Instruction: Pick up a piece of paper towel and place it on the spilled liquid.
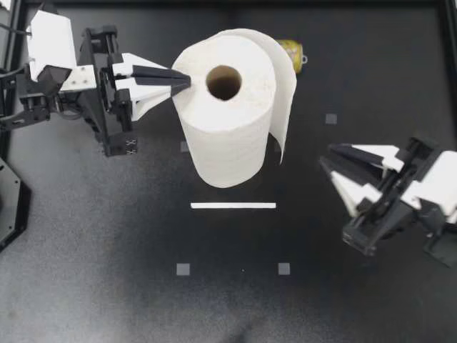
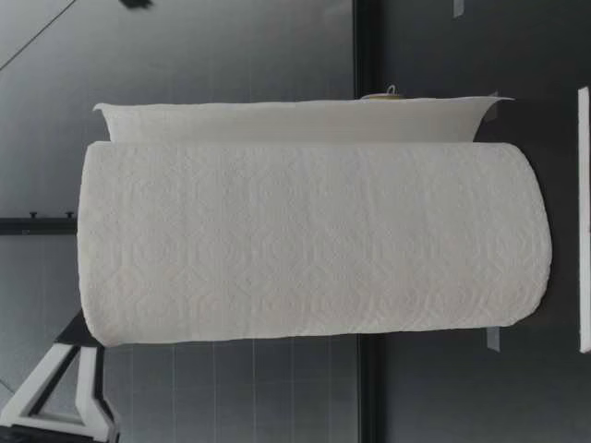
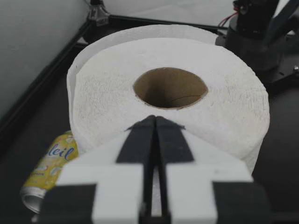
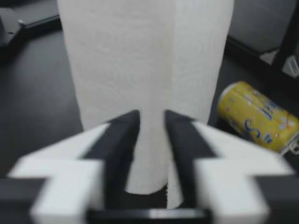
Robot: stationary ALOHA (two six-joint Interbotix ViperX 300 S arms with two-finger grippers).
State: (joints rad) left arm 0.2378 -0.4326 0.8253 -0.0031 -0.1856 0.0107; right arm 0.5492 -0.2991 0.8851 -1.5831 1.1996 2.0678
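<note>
From above, a matte black counter (image 1: 235,307) fills my view, and soft light pools paler toward 6 o'clock. A white strip (image 1: 233,206) lies just 6 o'clock of centre. Small grey squares (image 1: 183,269) sit toward 6 and 2 o'clock. A black rail (image 1: 235,4) runs along the 12 o'clock edge. At table height, a grey panelled wall (image 2: 231,55) stands behind.

Print on a yellow can (image 1: 293,51) and on a black block (image 1: 130,147) of my left arm.
The can lies on its side close to the edge of the table (image 1: 86,286) farthest from the low camera. Blue lettering runs along its yellow wall, sharp in the left wrist view and smeared in the right wrist view. The block, behind my left gripper (image 1: 187,81), bears two small white marks, too small to make out.
</note>
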